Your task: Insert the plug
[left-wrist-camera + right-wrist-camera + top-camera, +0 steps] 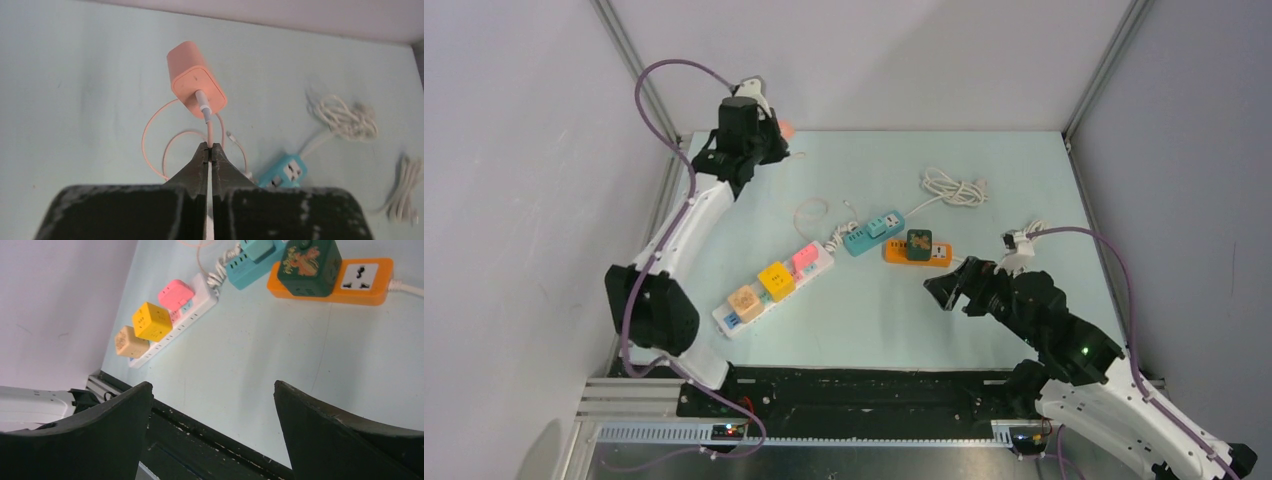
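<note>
The left end effector (210, 148) is clamped on the thin pink cable (210, 125) just behind the peach plug (196, 80). The plug sits beyond the fingertips at the far left corner of the bench (75, 75), well apart from the strips. The right end effector (211, 390) stands wide apart and empty near the orange strip (370, 287). The plug looks like a light, hard, smooth block, but the limp cable would let it swing and twist, so its flat sides probably give the surer hold for pressing it home.

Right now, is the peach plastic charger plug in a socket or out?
Out: peach plastic charger plug hangs free, its cable pinched in the shut left claw.
</note>
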